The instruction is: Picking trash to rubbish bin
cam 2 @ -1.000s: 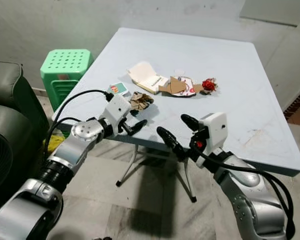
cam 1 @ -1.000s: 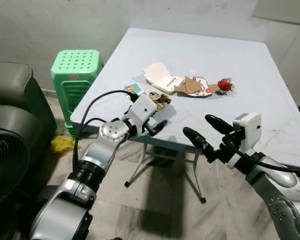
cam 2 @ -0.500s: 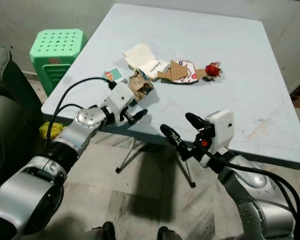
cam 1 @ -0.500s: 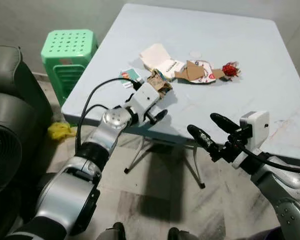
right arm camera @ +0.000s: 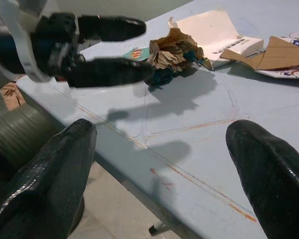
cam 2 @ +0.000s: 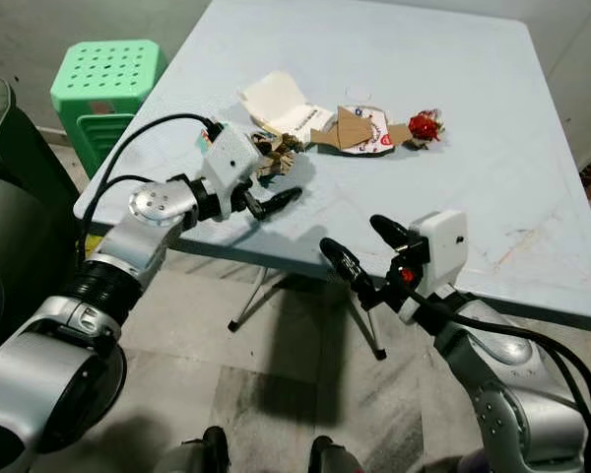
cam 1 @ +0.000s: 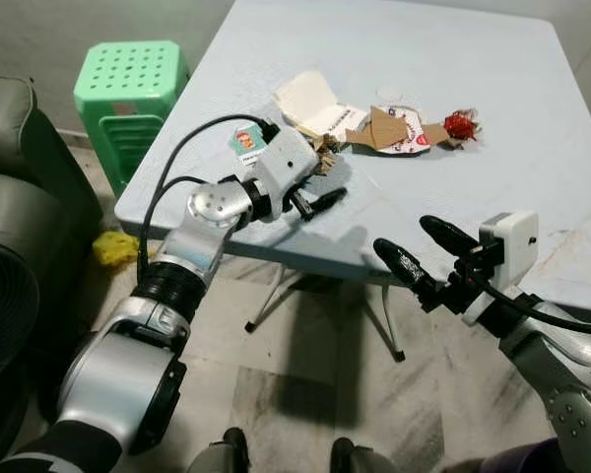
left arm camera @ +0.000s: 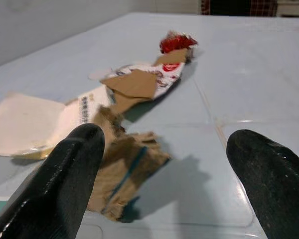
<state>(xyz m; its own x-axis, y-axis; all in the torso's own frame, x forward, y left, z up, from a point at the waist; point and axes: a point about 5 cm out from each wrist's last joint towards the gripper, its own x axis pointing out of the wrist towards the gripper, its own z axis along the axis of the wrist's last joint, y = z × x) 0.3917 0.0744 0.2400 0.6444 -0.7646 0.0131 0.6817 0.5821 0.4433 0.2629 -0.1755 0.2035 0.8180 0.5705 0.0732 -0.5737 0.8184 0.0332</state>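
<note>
A crumpled brown paper [left arm camera: 124,169] lies near the left front edge of the light blue table [cam 1: 532,177]. My left gripper [cam 1: 325,179] is open over the table edge, with the paper just ahead between its fingers, close to one finger [left arm camera: 65,179]. Behind the paper lie a white open box [cam 1: 310,101], torn cardboard pieces [cam 1: 384,128] and a red wrapper [cam 1: 460,125]. A small green card [cam 1: 246,141] sits beside my left wrist. My right gripper [cam 1: 404,236] is open and empty, above table height at the table's front edge.
A green plastic stool [cam 1: 128,89] stands left of the table. A dark sofa [cam 1: 20,197] and a round fan [cam 1: 5,325] are at the far left. A yellow rag [cam 1: 113,248] lies on the tiled floor. Folding table legs [cam 1: 276,305] stand under the front edge.
The camera has tilted down and closer. My left gripper has reached further over the table edge, up to the crumpled paper. My right gripper keeps much the same pose.
</note>
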